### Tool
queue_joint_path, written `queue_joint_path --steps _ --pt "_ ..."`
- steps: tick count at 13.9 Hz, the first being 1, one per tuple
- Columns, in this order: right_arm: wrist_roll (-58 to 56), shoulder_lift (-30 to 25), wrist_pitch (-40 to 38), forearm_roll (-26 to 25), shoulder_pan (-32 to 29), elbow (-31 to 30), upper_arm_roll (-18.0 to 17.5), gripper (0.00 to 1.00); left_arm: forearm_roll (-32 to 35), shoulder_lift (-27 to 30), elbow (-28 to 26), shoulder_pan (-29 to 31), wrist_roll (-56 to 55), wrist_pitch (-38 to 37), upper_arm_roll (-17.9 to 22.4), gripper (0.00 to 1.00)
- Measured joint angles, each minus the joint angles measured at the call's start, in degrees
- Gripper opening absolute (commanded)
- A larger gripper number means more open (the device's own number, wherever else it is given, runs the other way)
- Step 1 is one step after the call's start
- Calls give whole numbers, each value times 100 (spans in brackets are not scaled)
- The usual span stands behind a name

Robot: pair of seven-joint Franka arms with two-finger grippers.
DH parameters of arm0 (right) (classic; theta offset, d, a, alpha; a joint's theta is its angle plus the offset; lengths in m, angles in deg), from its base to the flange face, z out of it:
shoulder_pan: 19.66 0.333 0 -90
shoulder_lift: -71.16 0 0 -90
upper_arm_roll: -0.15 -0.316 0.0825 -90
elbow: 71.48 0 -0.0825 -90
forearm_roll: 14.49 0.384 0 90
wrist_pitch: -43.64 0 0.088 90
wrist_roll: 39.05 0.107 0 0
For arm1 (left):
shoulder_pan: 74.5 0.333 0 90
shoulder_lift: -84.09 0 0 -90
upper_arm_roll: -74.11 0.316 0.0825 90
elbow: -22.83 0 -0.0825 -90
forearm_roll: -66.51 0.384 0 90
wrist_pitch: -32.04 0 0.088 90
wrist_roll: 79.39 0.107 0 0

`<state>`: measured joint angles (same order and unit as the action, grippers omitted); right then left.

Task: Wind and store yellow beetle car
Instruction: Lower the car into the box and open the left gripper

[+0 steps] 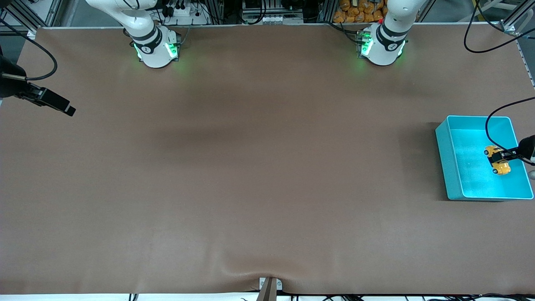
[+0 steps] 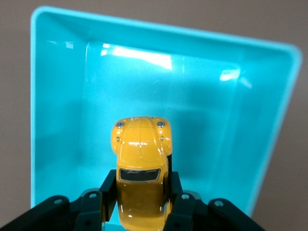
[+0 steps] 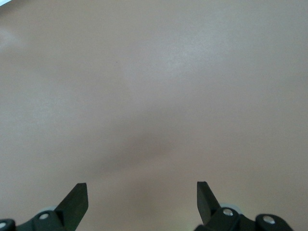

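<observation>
The teal bin [image 1: 459,167] sits on the brown table [image 1: 250,167] at the left arm's end. Over the bin, the yellow beetle car [image 2: 140,166] is clamped between the left gripper [image 2: 142,197] jaws, nose outward. Bin walls stand below the car. The right gripper [image 3: 142,199] waits at the table's right-arm end, jaws wide.

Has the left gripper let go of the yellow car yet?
No, the left gripper is shut on the yellow beetle car over the teal bin.
</observation>
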<state>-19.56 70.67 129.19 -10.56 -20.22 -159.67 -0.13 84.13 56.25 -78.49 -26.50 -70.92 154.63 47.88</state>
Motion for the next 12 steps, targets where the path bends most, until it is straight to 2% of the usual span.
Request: queue_joint_path --steps 6,10,11,12 --pt "0 0 0 0 0 -1 0 100 759 -564 -194 59 75 616 -13 0" --pt "0 0 0 0 0 -2 0 100 1078 -732 -228 59 76 703 -13 0" --pt "0 0 0 0 0 -2 0 100 1131 -770 -232 59 76 736 -13 16" --pt "0 0 0 0 0 -2 0 100 1158 -816 -235 59 76 778 -13 47"
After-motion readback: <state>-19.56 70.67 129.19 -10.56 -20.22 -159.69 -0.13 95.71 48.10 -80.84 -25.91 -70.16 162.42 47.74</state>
